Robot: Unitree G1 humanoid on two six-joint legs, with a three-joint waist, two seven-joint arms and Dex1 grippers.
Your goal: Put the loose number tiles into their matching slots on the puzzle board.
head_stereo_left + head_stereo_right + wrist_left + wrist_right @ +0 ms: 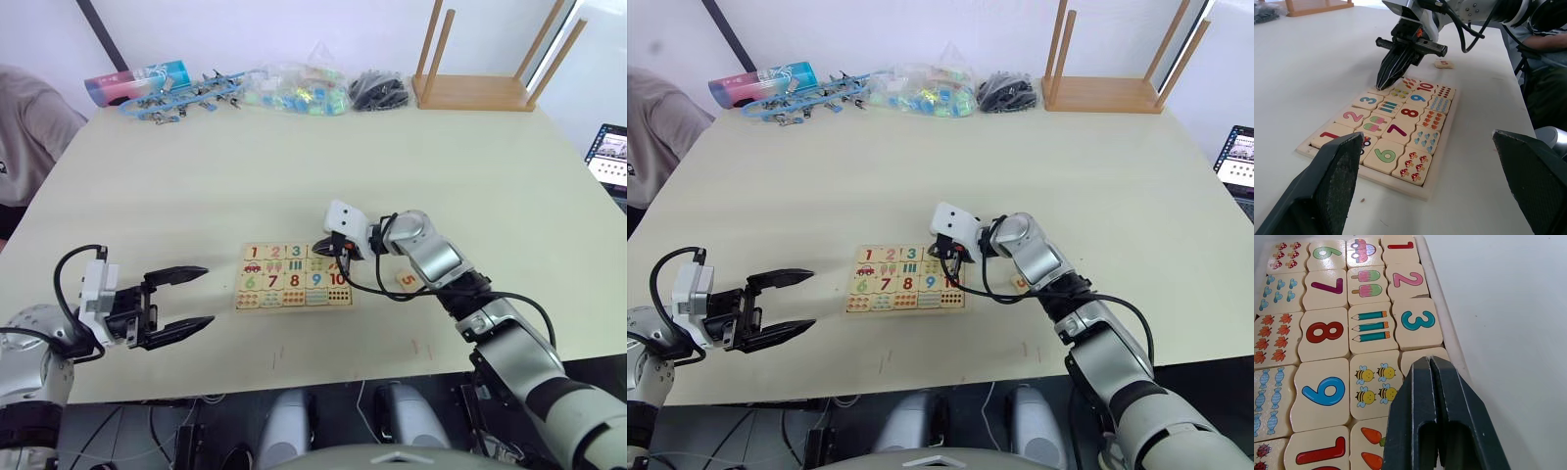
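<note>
The puzzle board (294,306) lies near the table's front edge, between my arms. Tiles 1 (1400,245), 2 (1408,279) and 3 (1418,319) sit in its top row. My right gripper (1429,361) is shut, with its tips down on the fourth place of that row. A pale tile edge (1420,354) shows under the fingers, its digit hidden. The orange 5 tile (408,281) lies loose on the table to the right of the board. Left of the board, my left gripper (186,299) is open and holds nothing.
Along the far edge lie a printed can (137,83), clips, plastic bags (294,88), a black bundle and a wooden rack (480,88). A person's sleeve (24,127) shows at far left. A screen (612,157) stands at the right edge.
</note>
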